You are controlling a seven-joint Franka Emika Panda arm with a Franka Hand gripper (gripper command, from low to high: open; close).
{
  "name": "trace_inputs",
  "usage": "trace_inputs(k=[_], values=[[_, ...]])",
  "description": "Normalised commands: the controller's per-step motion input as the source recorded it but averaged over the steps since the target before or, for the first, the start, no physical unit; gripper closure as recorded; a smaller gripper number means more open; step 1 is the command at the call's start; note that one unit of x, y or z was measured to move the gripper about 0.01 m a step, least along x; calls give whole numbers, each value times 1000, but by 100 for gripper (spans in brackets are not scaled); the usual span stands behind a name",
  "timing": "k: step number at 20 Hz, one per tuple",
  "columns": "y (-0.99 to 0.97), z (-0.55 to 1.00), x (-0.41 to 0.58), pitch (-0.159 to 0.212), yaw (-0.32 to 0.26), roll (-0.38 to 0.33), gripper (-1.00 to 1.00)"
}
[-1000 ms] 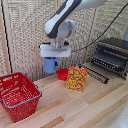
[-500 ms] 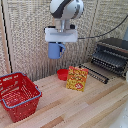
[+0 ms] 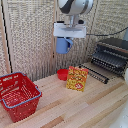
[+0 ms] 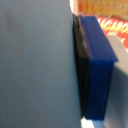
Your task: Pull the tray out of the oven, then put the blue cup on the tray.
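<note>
Lifted higher than a moment ago, gripper [image 3: 65, 44] clamped on blue cup [image 3: 63, 45]; tray [image 3: 109, 61] lying at four o'clock, bars running front-to-back.

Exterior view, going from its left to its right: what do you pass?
Red basket → blue cup held up in the gripper → yellow-and-red box → tray pulled out of the oven.

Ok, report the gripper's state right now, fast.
Gripper: shut on the blue cup, held in the air above the table, at the exterior view's left of the oven.
</note>
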Motion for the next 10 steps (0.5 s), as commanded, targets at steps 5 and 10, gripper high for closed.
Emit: trace_inputs(k=[5,10], values=[[-970,80,0,22,-4,-148,100],[-852,20,0,11,0,-230,100]])
